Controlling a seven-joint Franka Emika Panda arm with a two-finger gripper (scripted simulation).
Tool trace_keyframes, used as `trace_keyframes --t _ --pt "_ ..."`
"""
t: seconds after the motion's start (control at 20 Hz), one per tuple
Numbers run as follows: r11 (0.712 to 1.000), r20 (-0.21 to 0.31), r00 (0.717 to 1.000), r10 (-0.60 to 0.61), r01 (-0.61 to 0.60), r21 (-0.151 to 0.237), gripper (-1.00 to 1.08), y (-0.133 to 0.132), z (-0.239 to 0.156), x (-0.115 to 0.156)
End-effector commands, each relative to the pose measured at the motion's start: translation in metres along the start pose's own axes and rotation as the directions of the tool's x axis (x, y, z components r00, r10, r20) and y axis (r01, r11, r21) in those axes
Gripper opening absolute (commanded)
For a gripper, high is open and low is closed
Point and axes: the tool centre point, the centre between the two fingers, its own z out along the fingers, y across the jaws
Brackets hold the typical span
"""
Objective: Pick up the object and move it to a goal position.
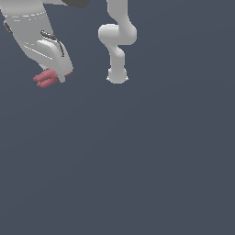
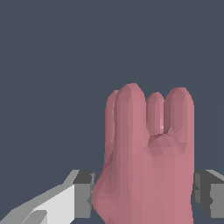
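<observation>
The hand (image 1: pixel 58 75) sits at about ten o'clock in the exterior view, with the object (image 1: pixel 46 79) poking out from beneath it toward nine o'clock. In the wrist view the object (image 2: pixel 146 162) fills the space between the two fingers (image 2: pixel 83 194), which flank it closely on either side. They look clamped on it, or all but touching. Whether the object rests on the counter (image 1: pixel 137 160) or hangs clear cannot be told.

The grip seems to fall near one end, with most of the length sticking out. My worry is that a fast move could swing the long end and twist the pronged object out of the pads. No goal marker shows, so overshooting is another risk.
</observation>
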Motion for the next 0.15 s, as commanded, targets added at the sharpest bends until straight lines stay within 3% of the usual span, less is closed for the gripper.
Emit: trace_keyframes --t 0.0,0.1 --pt "1.0 0.001 1.0 -0.001 0.001 -0.001 -1.0 0.0014 -0.0048 0.0004" --pt "1.0 0.001 1.0 -0.001 0.001 -0.001 -1.0 0.0017 -0.0058 0.0006"
